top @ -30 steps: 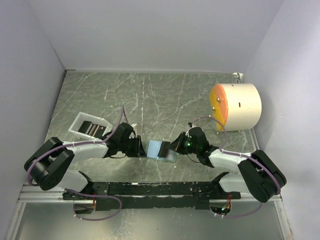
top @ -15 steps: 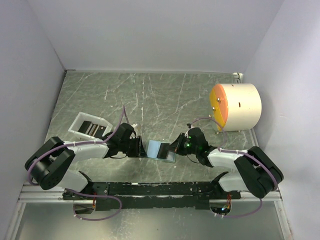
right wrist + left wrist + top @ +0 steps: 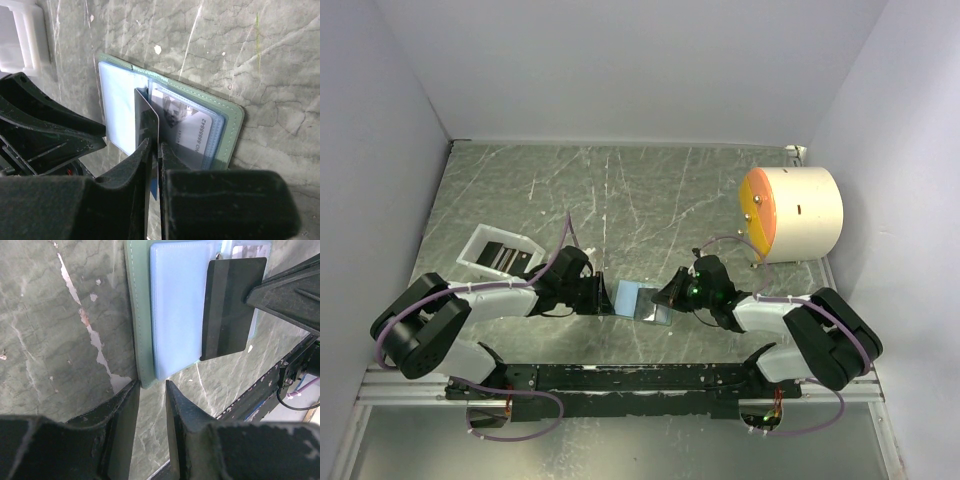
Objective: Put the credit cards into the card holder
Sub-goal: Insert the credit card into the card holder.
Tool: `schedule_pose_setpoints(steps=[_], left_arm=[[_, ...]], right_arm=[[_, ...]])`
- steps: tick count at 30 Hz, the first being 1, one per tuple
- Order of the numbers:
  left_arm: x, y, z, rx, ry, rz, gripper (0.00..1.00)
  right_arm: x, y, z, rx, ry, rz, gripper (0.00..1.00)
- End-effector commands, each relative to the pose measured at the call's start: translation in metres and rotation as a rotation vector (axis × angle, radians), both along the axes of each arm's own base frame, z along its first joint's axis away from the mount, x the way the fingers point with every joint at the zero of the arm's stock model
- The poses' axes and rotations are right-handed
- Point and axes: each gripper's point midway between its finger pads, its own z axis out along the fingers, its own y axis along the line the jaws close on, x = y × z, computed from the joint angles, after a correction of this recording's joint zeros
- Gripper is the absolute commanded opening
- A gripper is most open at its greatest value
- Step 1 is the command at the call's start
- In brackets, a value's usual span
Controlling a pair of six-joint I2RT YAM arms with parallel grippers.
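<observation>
The card holder lies open and flat on the marbled worktop, close to its near edge and about midway between the left and right edges. Its pale green cover faces down and its light blue pockets face up.

The left gripper sits at the holder's left edge. Its fingertips meet the green border at one corner, and the jaws stand narrowly apart with bare worktop showing in the gap and nothing between them.

The right gripper reaches in from the opposite side. A black credit card stands on edge between its fingers, and the card's leading end is in among the blue pockets near the holder's fold. These jaws are very narrow and sit close on both faces of the card. The views do not settle whether they pinch it or merely flank it.

A printed card sits behind a clear pocket on the holder's right half.

A shallow white tray rests near the worktop's left edge, well apart from the holder, with more dark cards lying inside it.

A white drum with an orange and yellow face stands beside the right edge, toward the far corner
</observation>
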Motion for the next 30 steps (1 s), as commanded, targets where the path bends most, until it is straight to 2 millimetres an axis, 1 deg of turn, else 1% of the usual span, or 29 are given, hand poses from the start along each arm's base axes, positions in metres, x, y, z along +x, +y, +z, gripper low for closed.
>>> schedule_pose_setpoints(steps=[1, 10, 15, 18, 22, 27, 30], left_arm=[[-0.002, 0.001, -0.007, 0.022, 0.004, -0.003, 0.39], [-0.005, 0.001, -0.011, 0.031, 0.014, -0.008, 0.39], [-0.005, 0.001, -0.009, 0.027, 0.013, -0.008, 0.38], [-0.003, -0.001, -0.001, 0.015, 0.0, -0.002, 0.38], [0.006, -0.002, 0.018, 0.004, -0.039, 0.037, 0.36], [0.015, -0.003, 0.034, -0.006, -0.063, 0.075, 0.25], [0.018, -0.008, 0.038, -0.032, -0.082, 0.067, 0.23]], right_arm=[[0.006, -0.001, 0.0, -0.023, -0.019, 0.003, 0.08], [0.01, 0.002, 0.0, -0.024, -0.024, 0.011, 0.05], [0.012, 0.002, 0.003, -0.021, -0.03, 0.003, 0.05], [0.012, 0.001, 0.005, -0.019, -0.036, -0.004, 0.04], [0.012, 0.0, 0.007, -0.014, -0.04, -0.011, 0.03], [0.013, -0.003, 0.008, -0.016, -0.047, -0.017, 0.02], [0.013, -0.002, 0.007, -0.014, -0.043, -0.014, 0.02]])
